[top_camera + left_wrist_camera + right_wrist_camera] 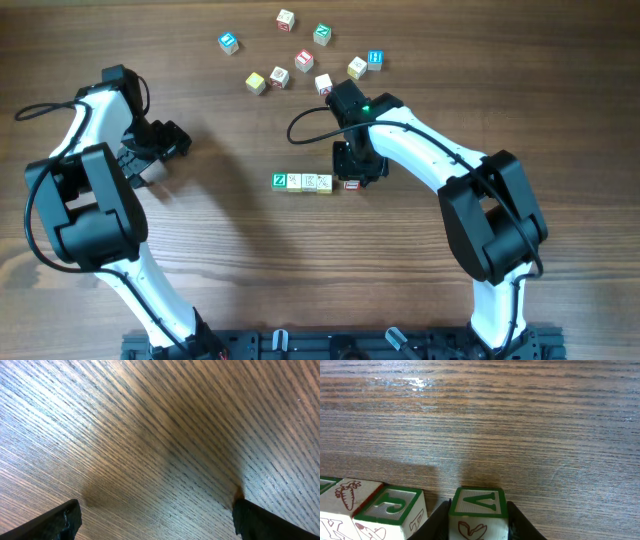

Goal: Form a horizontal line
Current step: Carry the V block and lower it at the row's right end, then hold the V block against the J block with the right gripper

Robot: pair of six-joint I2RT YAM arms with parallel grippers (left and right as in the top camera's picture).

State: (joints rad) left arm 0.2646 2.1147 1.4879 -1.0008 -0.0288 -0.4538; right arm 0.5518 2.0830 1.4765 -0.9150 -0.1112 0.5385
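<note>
The horizontal line [302, 181] is lying at the centre of the overhead frame on the wooden worktop [220, 250]. Its green Z cube [280, 180] is sitting at the left end, with three cream cubes touching in a row to its right.

Just off the row's right end we are seeing the right end effector [352, 176] pinching a V cube [477, 505] between its fingers. In the right wrist view that cube is showing a green-framed V on top, low in the frame. It is standing just beside a neighbouring green-framed cube [395, 507], with a narrow gap between them. A carrot cube [345, 496] is sitting further left.

Loose cubes [304, 60] in blue, red, green and cream are lying scattered across the upper middle of the overhead frame, apart from the row.

At the left of that frame the left end effector [172, 140] is hanging with its jaws spread wide, well apart from the row. We are seeing only bare wood between its fingertips [60, 520].
</note>
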